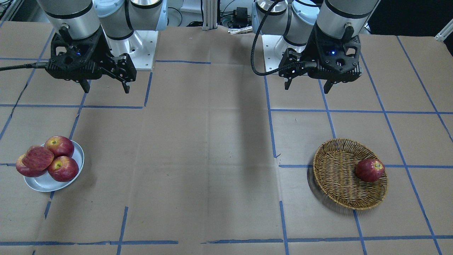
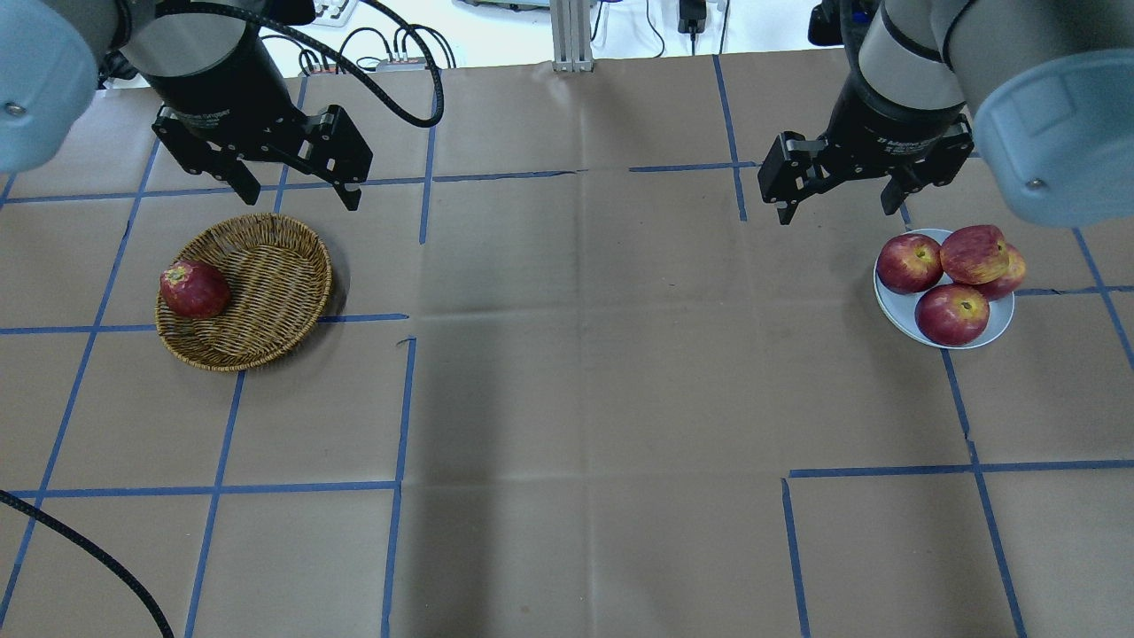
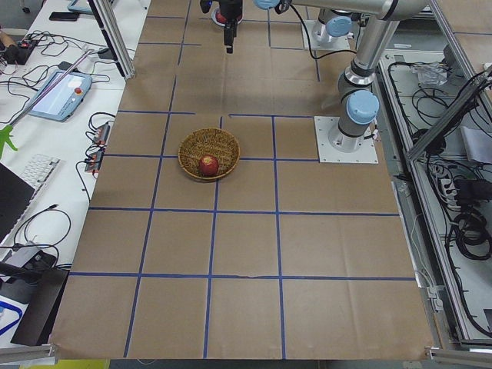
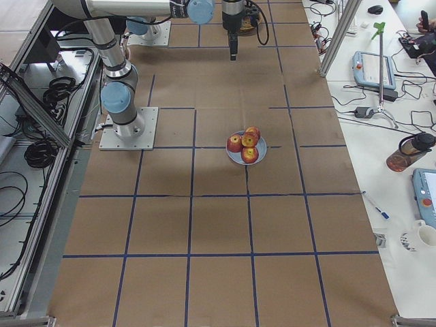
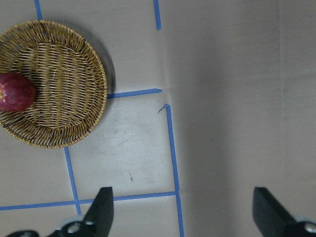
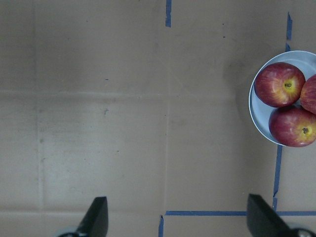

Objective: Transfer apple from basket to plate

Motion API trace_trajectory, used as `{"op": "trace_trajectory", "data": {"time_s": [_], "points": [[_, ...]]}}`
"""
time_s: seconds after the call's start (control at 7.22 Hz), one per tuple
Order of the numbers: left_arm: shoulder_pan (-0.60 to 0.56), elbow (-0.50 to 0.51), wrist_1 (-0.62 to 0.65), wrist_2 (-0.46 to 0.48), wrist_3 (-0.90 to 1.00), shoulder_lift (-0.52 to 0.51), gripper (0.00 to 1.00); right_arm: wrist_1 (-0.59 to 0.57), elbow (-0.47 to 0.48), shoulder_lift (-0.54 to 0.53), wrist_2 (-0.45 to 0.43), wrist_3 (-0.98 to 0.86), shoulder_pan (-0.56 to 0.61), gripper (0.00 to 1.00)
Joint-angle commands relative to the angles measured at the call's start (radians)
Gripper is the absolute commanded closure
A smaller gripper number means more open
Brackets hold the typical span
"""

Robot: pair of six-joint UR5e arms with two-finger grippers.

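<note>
- Brown paper with blue tape lines covers the table (image 2: 567, 399), and it is what we see closest to us.
- At the left, our left gripper (image 2: 292, 182) hangs in the air with its fingers spread wide. It holds nothing.
- Just past it, toward the front of the table, sits the basket (image 2: 266, 257).
- We see the apple (image 2: 194, 289) inside the basket, on the side far from the middle of the table. It leans against the woven wall.
- It looks red with a bit of yellow, round, and tipped on its side.
- Our left arm is much closer to it than our right arm, so we think the left one should reach forward and down for it.
- Far to the right, our right gripper (image 2: 833, 197) is also wide and holds nothing.
- Near it is the plate (image 2: 999, 324), with four apples (image 2: 952, 314) already on it. We think it looks crowded.
</note>
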Motion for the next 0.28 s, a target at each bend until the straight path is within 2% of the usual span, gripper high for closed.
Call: {"op": "trace_trajectory", "data": {"time_s": [0.0, 0.14], "points": [[0.0, 0.0, 0.0, 0.0, 0.0, 0.0, 0.01, -0.002, 0.0, 0.0, 0.003, 0.0, 0.0, 0.0], [0.0, 0.0, 0.0, 0.0, 0.0, -0.001, 0.01, -0.002, 0.0, 0.0, 0.003, 0.0, 0.0, 0.0]]}}
